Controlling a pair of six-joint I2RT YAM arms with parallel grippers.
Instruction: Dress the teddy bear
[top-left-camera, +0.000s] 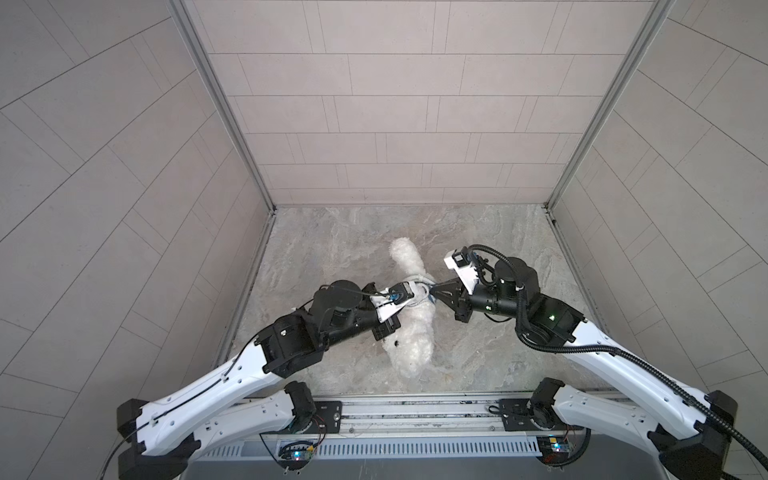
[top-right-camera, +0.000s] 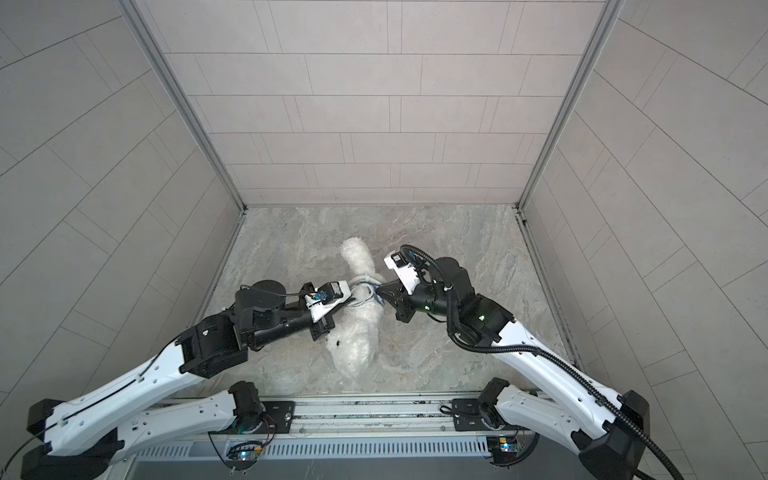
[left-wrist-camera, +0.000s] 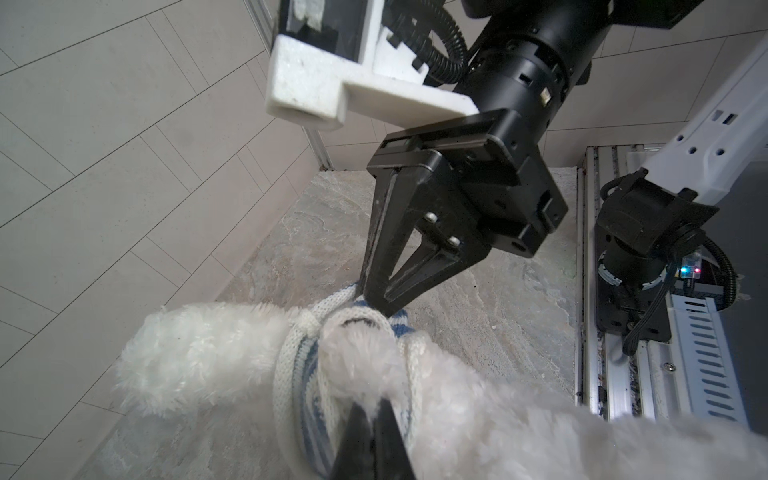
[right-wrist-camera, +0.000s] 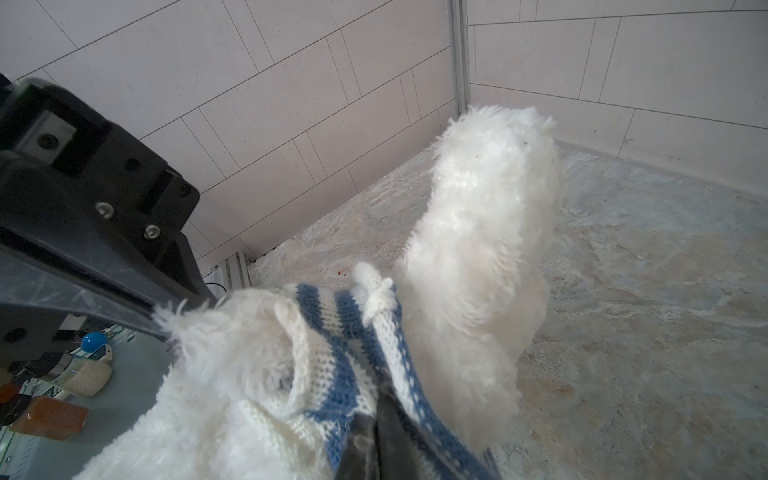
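Evidently the pulling-on step was in hand. In both top views the teddy bear (top-left-camera: 415, 338) lay stretched on the marble bench (top-left-camera: 332, 249), a dark eye showing at its end nearer the arms' bases. The striped shirt (top-left-camera: 420, 281) sat bunched in a tight ring round the bear's middle. The left tool (top-left-camera: 411, 291) met that ring from the bear's left side and the right tool (top-left-camera: 432, 289) from its right, their tips nearly meeting over it. In the left wrist view the left tool (left-wrist-camera: 374, 440) had its jaws narrow, pinched on a fold of the shirt (left-wrist-camera: 299, 374) against the bear's fur. Across the bear, the right tool (left-wrist-camera: 376, 301) was pressed closed on the ring's far edge. In the right wrist view the right tool (right-wrist-camera: 374, 436) was clamped on blue-and-white knit (right-wrist-camera: 328, 332), with a fluffy limb (right-wrist-camera: 486, 249) rising just beyond the ring; whether any limb sat in a sleeve could not be told. By my reading the shirt was on but rolled up, not spread over the torso. The next move would call for both pinches to hold while the fabric is drawn apart and slid along the body. The light bear may drag with it rather than let the knit slide.
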